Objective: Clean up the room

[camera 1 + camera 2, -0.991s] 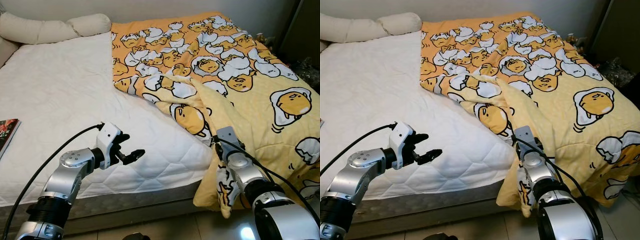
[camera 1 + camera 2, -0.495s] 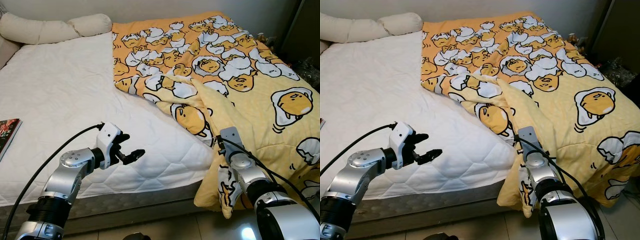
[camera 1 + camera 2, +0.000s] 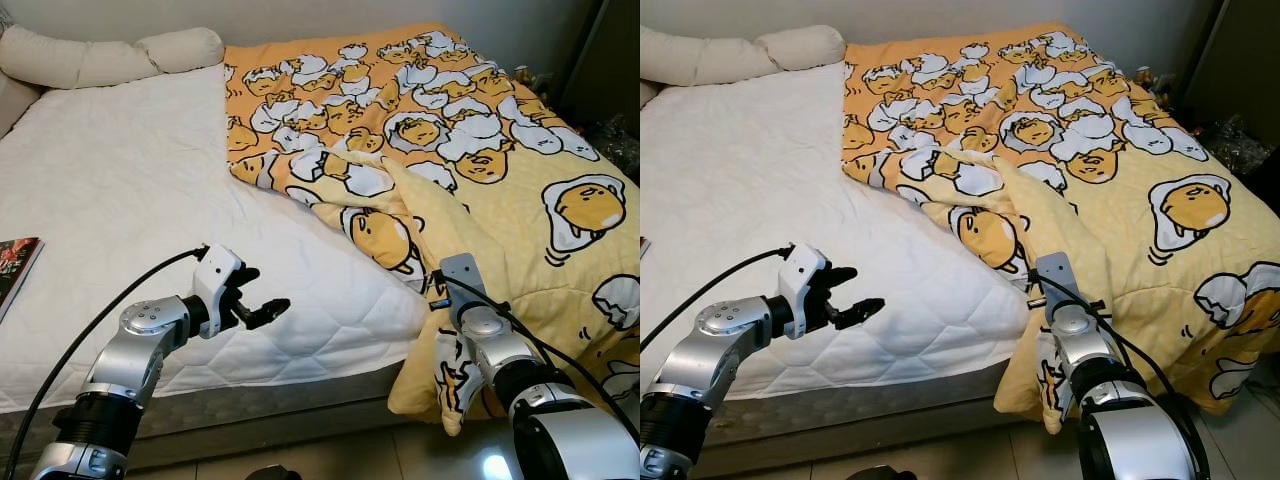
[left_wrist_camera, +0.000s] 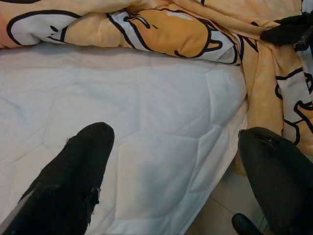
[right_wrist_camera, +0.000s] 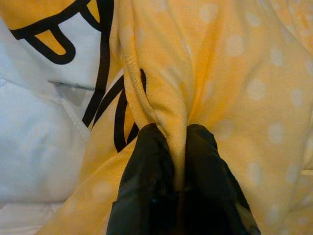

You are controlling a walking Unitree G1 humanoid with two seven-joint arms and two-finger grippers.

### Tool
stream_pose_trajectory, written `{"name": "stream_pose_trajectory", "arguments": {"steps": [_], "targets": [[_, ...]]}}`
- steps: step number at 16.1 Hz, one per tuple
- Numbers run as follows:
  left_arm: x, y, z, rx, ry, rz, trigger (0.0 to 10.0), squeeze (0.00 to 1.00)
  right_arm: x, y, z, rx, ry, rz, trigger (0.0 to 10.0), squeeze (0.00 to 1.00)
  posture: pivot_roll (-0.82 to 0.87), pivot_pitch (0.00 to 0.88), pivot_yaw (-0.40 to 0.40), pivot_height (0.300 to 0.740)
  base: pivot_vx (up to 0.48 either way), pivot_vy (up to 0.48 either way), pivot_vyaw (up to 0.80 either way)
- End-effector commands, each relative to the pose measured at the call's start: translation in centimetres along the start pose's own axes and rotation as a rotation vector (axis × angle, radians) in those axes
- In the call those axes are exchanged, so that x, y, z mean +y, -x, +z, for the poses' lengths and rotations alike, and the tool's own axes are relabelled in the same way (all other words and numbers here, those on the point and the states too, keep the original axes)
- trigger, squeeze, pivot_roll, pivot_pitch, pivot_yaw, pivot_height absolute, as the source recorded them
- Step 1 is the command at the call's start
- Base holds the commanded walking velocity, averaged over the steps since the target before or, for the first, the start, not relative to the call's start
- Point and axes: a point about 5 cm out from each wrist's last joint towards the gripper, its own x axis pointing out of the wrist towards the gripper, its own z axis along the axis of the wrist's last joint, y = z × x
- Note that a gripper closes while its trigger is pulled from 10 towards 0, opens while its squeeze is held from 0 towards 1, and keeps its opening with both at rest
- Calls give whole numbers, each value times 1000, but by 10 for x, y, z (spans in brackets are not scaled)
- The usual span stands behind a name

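Right gripper [image 5: 178,147] pinches a fold of the quilt [image 3: 480,180]; left gripper [image 3: 262,305] hovers wide over the mattress [image 3: 130,200].

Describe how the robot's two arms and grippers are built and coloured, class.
Both arms are jointed silver metal tubes with black bands. The left gripper has a white housing and two long black fingers; a black cable loops back from it. The right gripper has black fingers, a grey wrist bracket and black cables.

Two head cameras look forward and down over the bed [image 3: 120,180] from its near edge, sharing nearly the same scene. The left wrist camera looks closely along the mattress edge; the right wrist camera presses close against the yellow blanket [image 5: 234,58].
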Motion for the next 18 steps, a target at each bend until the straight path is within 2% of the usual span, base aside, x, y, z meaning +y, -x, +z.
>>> {"name": "stream_pose_trajectory", "arguments": {"steps": [1, 4, 6, 7, 9, 12, 13, 15, 17, 18], "targets": [[2, 1, 3, 7, -14, 0, 10000, 0, 2, 0, -1, 6, -30, 20, 0, 0, 2, 0, 125, 740, 0, 0, 0], [2, 2, 4, 4, -17, 1, 10000, 0, 5, 0, 7, -42, -78, 85, 0, 0, 2, 0, 125, 740, 0, 0, 0], [3, 2, 5, 4, -18, 2, 10000, 0, 19, 3, 30, -177, -120, 287, 0, 0, 2, 0, 125, 740, 0, 0, 0], [3, 2, 5, 4, -18, 1, 10000, 0, 31, 9, 44, -272, -109, 458, 0, 0, 2, 0, 125, 740, 0, 0, 0], [3, 2, 5, 5, -19, -1, 10000, 0, 47, 26, 54, -375, 2, 752, 0, 0, 1, 0, 127, 740, 0, 0, 0], [3, 2, 5, 5, -19, -3, 10000, 0, 52, 45, 49, -387, 133, 1004, 0, 0, 1, 0, 127, 740, 0, 0, 0], [3, 2, 5, 6, -20, -4, 10000, 0, 50, 53, 47, -392, 135, 1106, 0, 0, 1, 0, 127, 740, 0, 0, 0], [3, 2, 5, 7, -20, -5, 10000, 0, 47, 59, 41, -366, 154, 1181, 0, 0, 0, 0, 129, 740, 0, 0, 0], [4, 2, 5, 8, -20, -5, 10000, 0, 44, 61, 33, -310, 186, 1189, 0, 0, 0, 0, 130, 740, 0, 0, 0], [4, 2, 5, 8, -20, -5, 10000, 0, 39, 51, 29, -260, 238, 1067, 10000, 0, 0, 0, 130, 740, 0, 0, 0]]}}
